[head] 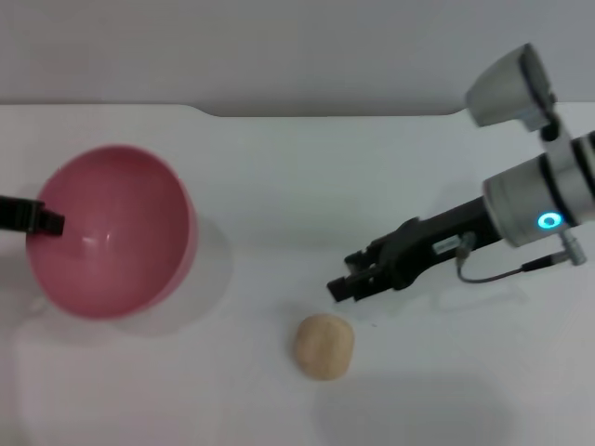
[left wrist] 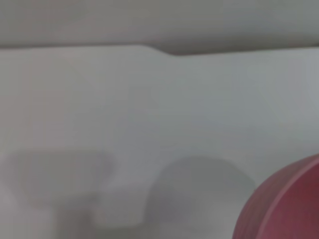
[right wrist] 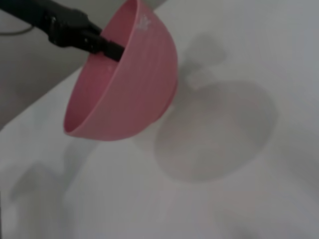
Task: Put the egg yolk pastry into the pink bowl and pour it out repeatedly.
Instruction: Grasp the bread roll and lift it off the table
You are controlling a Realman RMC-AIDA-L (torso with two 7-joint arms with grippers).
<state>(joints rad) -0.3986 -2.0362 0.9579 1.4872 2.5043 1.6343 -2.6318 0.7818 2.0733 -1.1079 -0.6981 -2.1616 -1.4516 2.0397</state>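
The pink bowl (head: 112, 232) is at the left, lifted off the table and tilted, and its inside is empty. My left gripper (head: 51, 223) is shut on the bowl's left rim. The right wrist view shows the bowl (right wrist: 124, 94) hanging tilted above its shadow, with the left gripper (right wrist: 110, 48) clamped on the rim. An edge of the bowl (left wrist: 289, 204) shows in the left wrist view. The egg yolk pastry (head: 324, 346) lies on the table at the front centre. My right gripper (head: 341, 283) is open and empty, just above and behind the pastry, apart from it.
The white table (head: 279, 186) ends at a far edge with a grey wall behind. The right arm's forearm (head: 539, 200) reaches in from the right.
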